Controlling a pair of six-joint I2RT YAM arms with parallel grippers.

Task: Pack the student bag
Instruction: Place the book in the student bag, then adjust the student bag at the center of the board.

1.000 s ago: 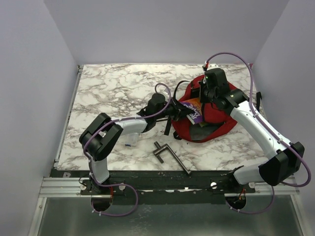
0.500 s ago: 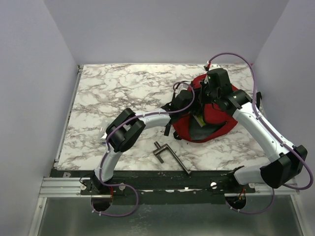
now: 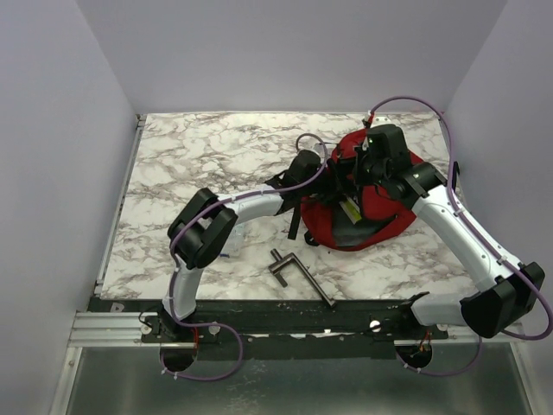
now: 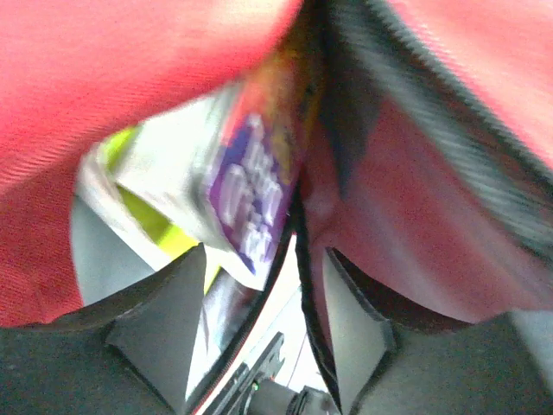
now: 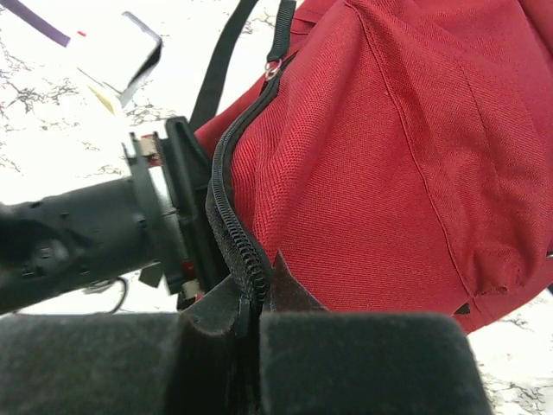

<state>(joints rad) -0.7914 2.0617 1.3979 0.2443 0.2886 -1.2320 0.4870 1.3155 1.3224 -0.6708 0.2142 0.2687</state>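
Left wrist: left gripper (image 4: 263, 264), jaws parted, inside the student bag (image 4: 415, 251), a purple-printed packet (image 4: 246, 194) just ahead. Right gripper (image 5: 251, 307) pinches the bag's zipper edge (image 5: 226, 203).

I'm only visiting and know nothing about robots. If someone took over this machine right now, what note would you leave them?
Left fingers: apart, reaching inside the student bag, pinching nothing.
Right fingers: shut on the bag's zipper edge, holding the mouth open.
Done: a purple-and-white packet sits in the bag, just ahead of the left fingers.
Left: draw the left arm out, then probably zip the bag, which is still open.
A metal handle lies on the table in front of the bag. I cannot tell whether it should go in.
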